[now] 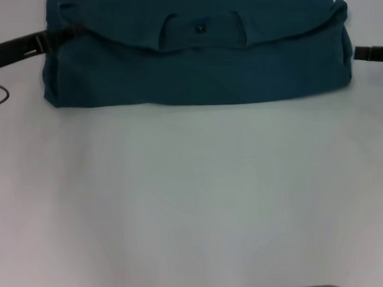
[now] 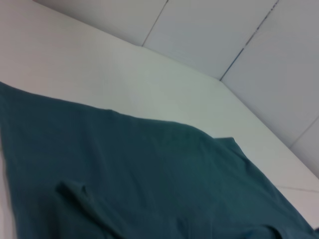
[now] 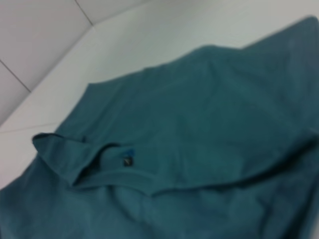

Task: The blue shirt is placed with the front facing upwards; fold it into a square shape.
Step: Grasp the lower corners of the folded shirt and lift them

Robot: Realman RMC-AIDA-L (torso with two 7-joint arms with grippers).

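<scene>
My head camera looks forward and steeply down from a high, distant position. It takes in the wide white surface [image 1: 194, 200], with the blue shirt [image 1: 201, 67] along the far edge of its field. My left wrist camera sits low and close over the cloth, facing obliquely across it toward the surface's far edge and the panelled wall [image 2: 239, 45]. My right wrist camera is likewise close and oblique, looking down across the shirt's collar [image 3: 112, 164]. All three views share the shirt; the head and right wrist views share the collar and its neck tag [image 1: 201, 27].
</scene>
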